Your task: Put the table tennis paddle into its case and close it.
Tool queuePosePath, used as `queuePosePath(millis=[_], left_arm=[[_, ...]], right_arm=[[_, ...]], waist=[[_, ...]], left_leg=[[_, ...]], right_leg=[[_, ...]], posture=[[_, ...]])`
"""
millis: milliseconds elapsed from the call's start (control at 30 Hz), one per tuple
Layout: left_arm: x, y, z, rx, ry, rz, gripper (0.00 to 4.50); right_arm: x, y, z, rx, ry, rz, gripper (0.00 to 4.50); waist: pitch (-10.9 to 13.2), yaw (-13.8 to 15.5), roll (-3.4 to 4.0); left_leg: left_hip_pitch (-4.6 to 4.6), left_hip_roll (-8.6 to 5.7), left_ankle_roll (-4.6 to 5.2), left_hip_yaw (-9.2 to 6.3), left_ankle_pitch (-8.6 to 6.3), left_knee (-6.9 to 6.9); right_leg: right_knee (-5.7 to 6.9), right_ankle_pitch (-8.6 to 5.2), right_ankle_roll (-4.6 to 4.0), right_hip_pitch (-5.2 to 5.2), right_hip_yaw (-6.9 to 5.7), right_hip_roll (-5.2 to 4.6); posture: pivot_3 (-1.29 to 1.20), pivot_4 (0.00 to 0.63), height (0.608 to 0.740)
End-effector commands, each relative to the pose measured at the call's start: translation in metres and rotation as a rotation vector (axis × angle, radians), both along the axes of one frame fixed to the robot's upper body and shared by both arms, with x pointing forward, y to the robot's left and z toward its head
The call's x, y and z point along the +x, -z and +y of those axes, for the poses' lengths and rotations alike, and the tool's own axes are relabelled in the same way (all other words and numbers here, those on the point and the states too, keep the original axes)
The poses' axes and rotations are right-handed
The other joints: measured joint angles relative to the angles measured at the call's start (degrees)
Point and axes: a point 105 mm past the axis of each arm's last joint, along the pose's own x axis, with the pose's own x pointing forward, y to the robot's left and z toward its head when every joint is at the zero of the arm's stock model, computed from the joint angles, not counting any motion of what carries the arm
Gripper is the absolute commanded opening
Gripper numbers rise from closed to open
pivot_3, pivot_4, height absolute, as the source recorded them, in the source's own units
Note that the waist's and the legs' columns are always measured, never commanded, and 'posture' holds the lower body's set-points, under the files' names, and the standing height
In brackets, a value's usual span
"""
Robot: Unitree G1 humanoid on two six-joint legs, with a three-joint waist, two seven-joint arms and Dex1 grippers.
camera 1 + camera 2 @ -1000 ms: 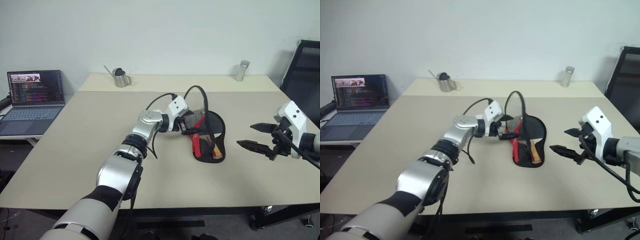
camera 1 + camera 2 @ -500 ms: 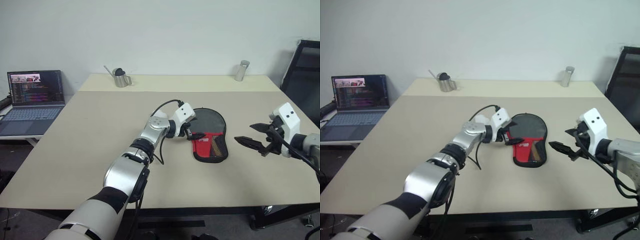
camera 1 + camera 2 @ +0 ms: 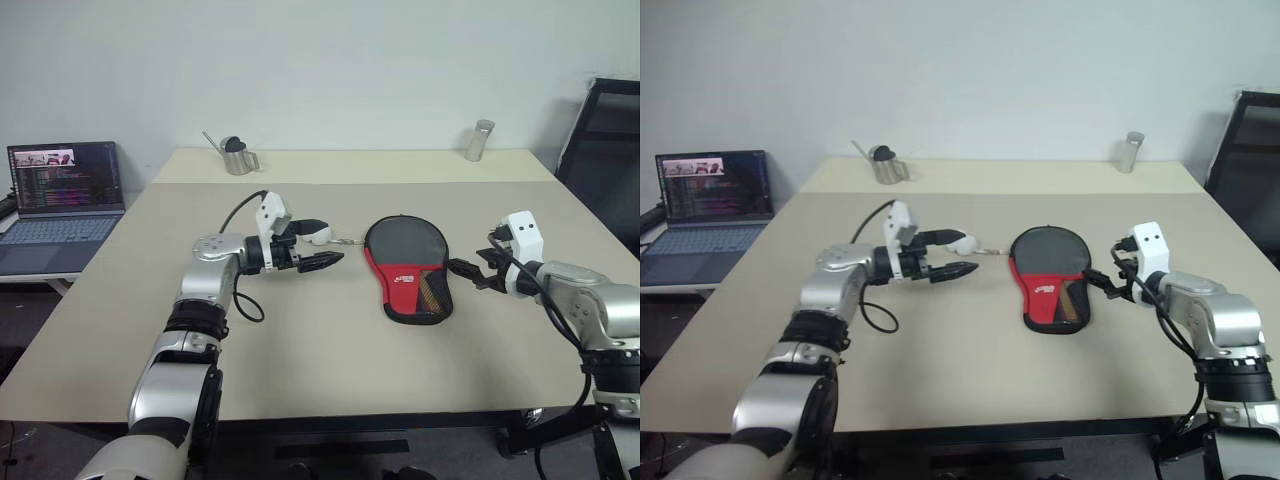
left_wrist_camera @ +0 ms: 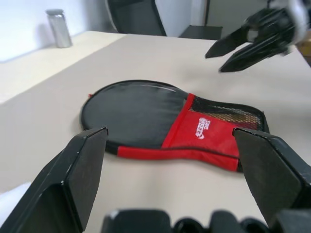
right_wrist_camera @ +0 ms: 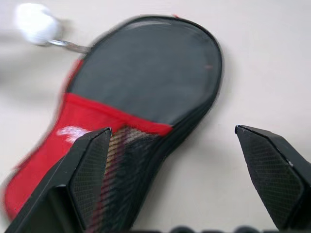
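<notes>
Risk is judged to lie in the zip: the case (image 3: 407,273), lying flat mid-table (image 3: 300,400) with the table tennis paddle (image 4: 233,115) glimpsed through its mesh, could be dragged sideways. Both the left gripper (image 3: 322,248) and right gripper (image 3: 467,273) are seen spread wide, holding nothing, so nothing is pinned.

We count one case (image 3: 408,272) at table (image 3: 300,340) centre, one paddle handle (image 3: 432,293) visible through its mesh. Two grippers: left gripper (image 3: 322,248) at 9 o'clock of the case, right gripper (image 3: 466,271) at 3. One metal jug (image 3: 237,156) at 11, one steel cylinder (image 3: 478,141) at 1. One laptop (image 3: 62,196), one chair (image 3: 604,140).
</notes>
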Motion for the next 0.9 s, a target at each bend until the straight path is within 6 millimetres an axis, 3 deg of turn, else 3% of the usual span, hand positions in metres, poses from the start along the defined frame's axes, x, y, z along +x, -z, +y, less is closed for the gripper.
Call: queuePosePath(millis=[33, 533, 900], left_arm=[[-0.008, -0.021, 0.005, -0.024, -0.021, -0.058, 4.5], [-0.015, -0.022, 0.003, -0.016, -0.061, -0.058, 4.5], [-0.016, -0.018, 0.004, 0.002, -0.076, -0.052, 4.5]], right_arm=[[0.011, -0.009, 0.004, 0.012, 0.011, -0.041, 4.48], [0.027, 0.035, 0.007, 0.066, 0.003, 0.11, 4.48], [0.032, 0.051, 0.033, 0.109, -0.059, 0.158, 4.48]], waist=[[0.0, 0.07, 0.0], [0.0, -0.1, 0.01], [-0.02, -0.48, 0.02]], left_leg=[[0.0, -0.01, 0.0, -0.01, 0.0, 0.0], [0.03, -0.01, 0.01, 0.05, 0.01, 0.02], [0.11, 0.06, 0.01, 0.11, 0.01, 0.02]], right_leg=[[0.01, 0.01, 0.0, 0.0, 0.0, 0.0], [0.01, 0.1, -0.07, 0.01, 0.06, 0.02], [0.04, 0.14, -0.12, 0.01, 0.15, 0.08]], posture=[[0.0, 0.15, 0.74], [0.0, 0.15, 0.74], [0.0, 0.15, 0.74]])
